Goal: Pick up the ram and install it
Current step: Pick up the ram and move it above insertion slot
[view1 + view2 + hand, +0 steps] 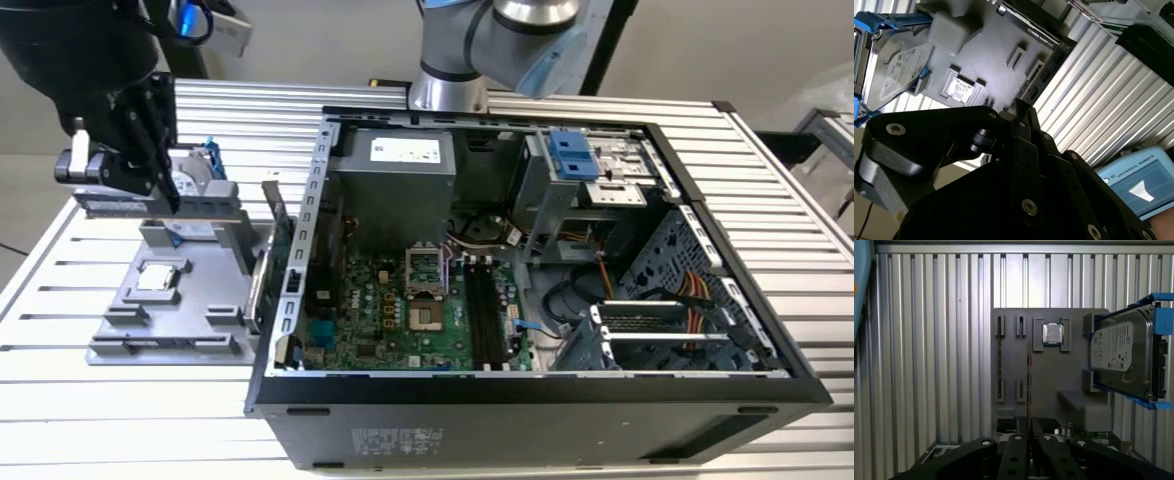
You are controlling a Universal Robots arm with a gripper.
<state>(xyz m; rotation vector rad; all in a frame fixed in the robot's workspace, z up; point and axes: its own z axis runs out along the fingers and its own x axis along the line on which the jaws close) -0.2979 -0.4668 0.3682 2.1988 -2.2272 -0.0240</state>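
Ram (1029, 385) shows edge-on in my first wrist view, a thin stick clamped between the closed fingers of the gripper (1029, 427), above the grey fixture tray (1054, 375) beside 1 blue-framed hard drive (1119, 355). My exterior view puts the gripper (167, 195) over that tray, at the exterior view's left of the open computer case (534, 420).

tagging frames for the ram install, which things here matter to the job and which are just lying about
Job: ram held in the gripper's closed fingers above the grey holder, black motherboard slots.
Lying about: hard drive in blue frame, processor chip, dark card.
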